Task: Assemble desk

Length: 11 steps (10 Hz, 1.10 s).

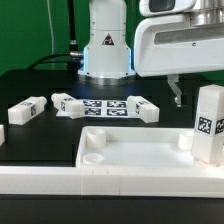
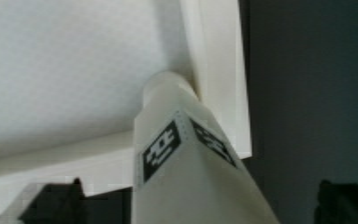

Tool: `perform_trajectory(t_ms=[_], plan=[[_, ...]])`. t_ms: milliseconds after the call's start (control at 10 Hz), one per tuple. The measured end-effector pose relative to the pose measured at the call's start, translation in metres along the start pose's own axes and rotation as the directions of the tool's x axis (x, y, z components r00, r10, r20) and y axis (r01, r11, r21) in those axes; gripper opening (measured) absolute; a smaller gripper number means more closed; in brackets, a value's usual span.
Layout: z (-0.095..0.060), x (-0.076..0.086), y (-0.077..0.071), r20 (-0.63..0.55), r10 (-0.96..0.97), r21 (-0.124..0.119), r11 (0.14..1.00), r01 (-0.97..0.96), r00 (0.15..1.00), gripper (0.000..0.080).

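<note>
A: While the arm hangs above, where do things lie along the worktop?

B: Two loose legs (image 1: pixel 27 109) (image 1: pixel 71 103) by the far-left edge, a third (image 1: pixel 139 108) mid-far. The slab (image 1: pixel 130 150) sits at the near edge; one leg (image 1: pixel 208 124) stands upright in its right corner socket.

A: The gripper (image 1: pixel 177 97)?

B: Spread wide, holding nothing. I'd check that the leg is seated square, then close on it again to turn it.
</note>
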<state>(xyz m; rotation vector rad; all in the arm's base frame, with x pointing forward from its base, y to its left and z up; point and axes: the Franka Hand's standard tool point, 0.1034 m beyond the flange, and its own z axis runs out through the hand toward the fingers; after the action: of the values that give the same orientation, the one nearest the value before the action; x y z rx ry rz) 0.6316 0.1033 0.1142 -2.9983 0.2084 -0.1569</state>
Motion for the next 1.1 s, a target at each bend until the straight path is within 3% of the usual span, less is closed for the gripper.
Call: perform_trajectory(t_ms=[300, 500, 900, 1100], plan=[[-0.0023, 0.0031, 0.0004, 0.000, -0.288, -0.024, 0.957, 0.288, 0.958, 0.0649], [-0.0058, 0.0080, -0.0006, 0.015, -0.495, -0.059, 0.867, 0.495, 0.869, 0.0649], [-0.0060, 0.0082, -0.0026, 0.026, -0.636, -0.061, 0.769, 0.636, 0.771, 0.0649], [-0.0059, 0.0082, -0.0025, 0.026, -0.635, -0.061, 0.770, 0.635, 0.772, 0.0387]])
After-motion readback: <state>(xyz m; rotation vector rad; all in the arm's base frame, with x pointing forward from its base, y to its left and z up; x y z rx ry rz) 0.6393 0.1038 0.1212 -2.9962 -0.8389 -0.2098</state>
